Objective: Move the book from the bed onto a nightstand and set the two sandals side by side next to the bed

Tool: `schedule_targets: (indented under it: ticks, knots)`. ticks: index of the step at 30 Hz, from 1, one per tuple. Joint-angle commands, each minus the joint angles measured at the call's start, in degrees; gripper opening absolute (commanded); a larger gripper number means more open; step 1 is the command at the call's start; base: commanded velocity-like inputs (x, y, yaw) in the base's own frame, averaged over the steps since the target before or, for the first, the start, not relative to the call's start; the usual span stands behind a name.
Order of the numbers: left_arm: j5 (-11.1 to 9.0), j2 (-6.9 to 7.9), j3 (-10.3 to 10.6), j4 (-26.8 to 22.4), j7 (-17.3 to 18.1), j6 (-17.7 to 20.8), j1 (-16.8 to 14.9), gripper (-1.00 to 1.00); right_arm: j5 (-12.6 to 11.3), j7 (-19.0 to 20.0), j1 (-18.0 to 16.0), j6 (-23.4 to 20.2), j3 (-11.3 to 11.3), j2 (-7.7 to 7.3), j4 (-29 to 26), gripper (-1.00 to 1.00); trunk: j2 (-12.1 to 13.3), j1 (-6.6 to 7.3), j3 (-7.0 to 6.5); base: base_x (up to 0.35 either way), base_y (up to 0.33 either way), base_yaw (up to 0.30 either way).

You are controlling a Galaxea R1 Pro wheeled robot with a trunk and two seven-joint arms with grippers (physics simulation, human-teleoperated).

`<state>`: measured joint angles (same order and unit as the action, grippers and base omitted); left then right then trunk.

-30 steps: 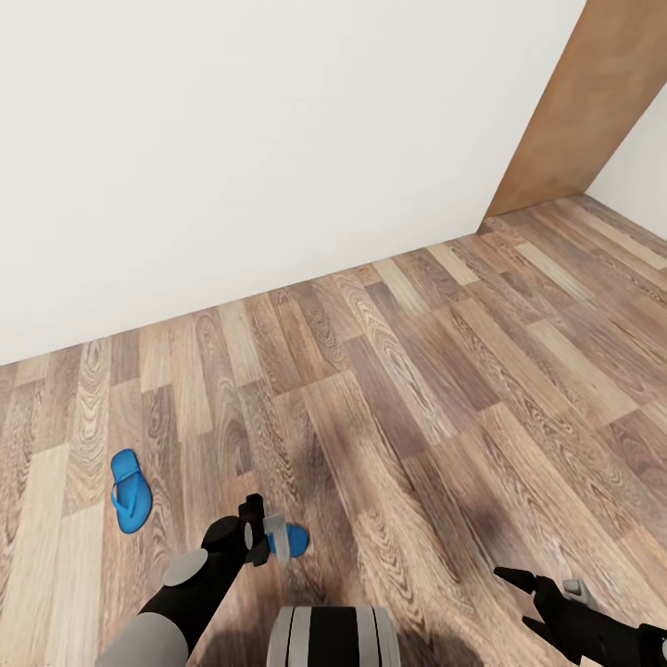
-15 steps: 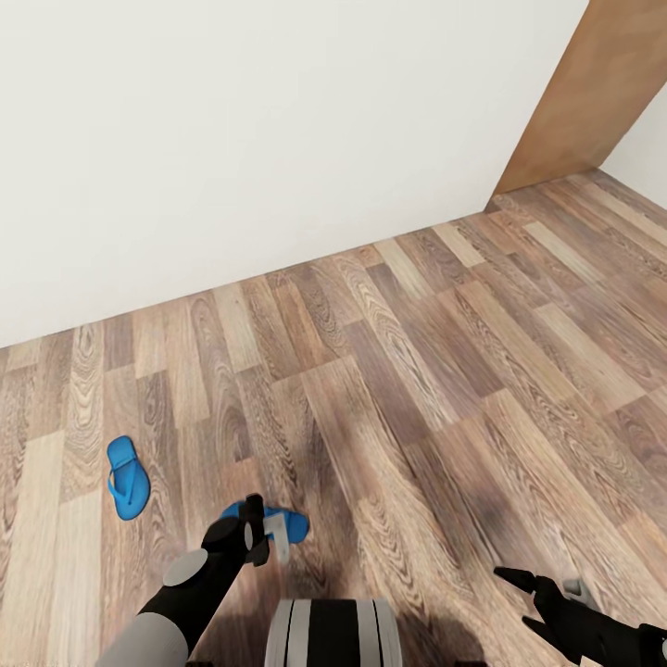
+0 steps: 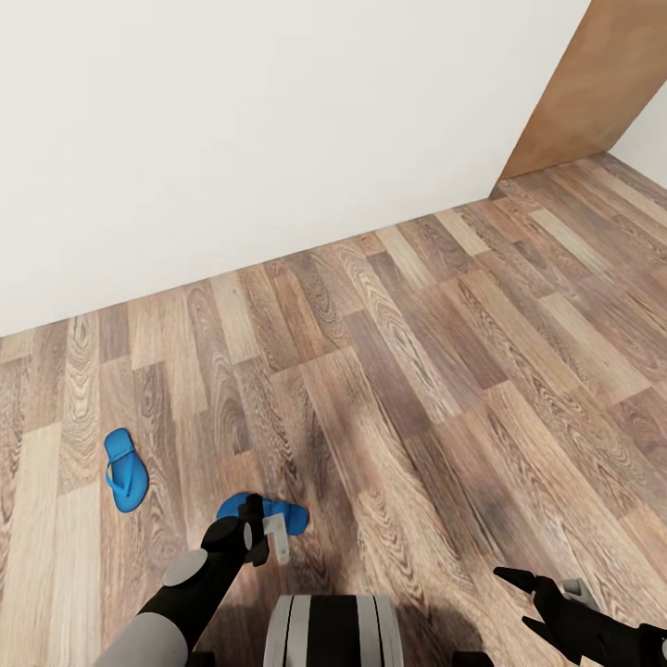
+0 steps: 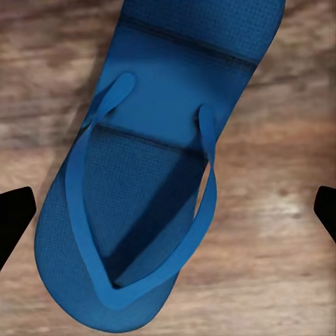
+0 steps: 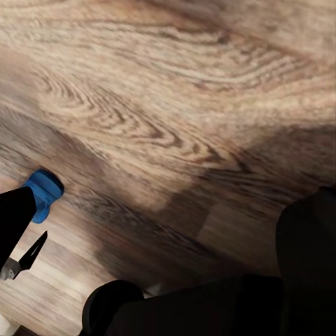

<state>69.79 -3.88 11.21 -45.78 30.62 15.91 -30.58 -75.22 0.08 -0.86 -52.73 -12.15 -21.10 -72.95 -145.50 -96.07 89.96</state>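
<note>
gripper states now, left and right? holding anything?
Left gripper: open, empty, fingers either side of a blue sandal lying on the floor.
Right gripper: open, empty.

A plain white wall (image 3: 232, 130) filled the upper half of the head view, meeting the floor (image 3: 445, 371) along a line that ran from the left edge up toward the upper right. The floor was wood plank, in mixed grey-brown and tan boards with strong grain. A flat light-brown wooden panel (image 3: 579, 88) stood in the upper right corner, with more white wall (image 3: 648, 139) beyond it. Soft shadows darkened the planks at lower centre.
</note>
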Motion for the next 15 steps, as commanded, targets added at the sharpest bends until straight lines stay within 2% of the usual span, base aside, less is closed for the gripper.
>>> schedule_targets:
  ticks: [1,8,11,15]
  knots:
    - [0.3,0.01,0.1,-0.1,0.3,0.3,0.0,1.0,0.0,0.0,0.0,-0.3,-0.1,0.0,0.0,1.0,0.0,0.01,0.03,0.0,0.0,0.0]
    - [0.3,0.01,0.1,-0.1,0.3,0.3,0.0,1.0,0.0,0.0,0.0,-0.3,-0.1,0.0,0.0,1.0,0.0,0.01,0.03,0.0,0.0,0.0]
    - [0.3,0.01,0.1,-0.1,0.3,0.3,0.0,1.0,0.0,0.0,0.0,-0.3,-0.1,0.0,0.0,1.0,-0.1,-0.07,0.7,0.0,0.0,0.0]
    - [0.3,0.01,0.1,-0.1,0.4,0.3,0.0,1.0,0.0,0.0,0.0,-0.3,-0.1,0.0,0.0,1.0,-0.1,-0.07,0.7,0.0,0.0,0.0]
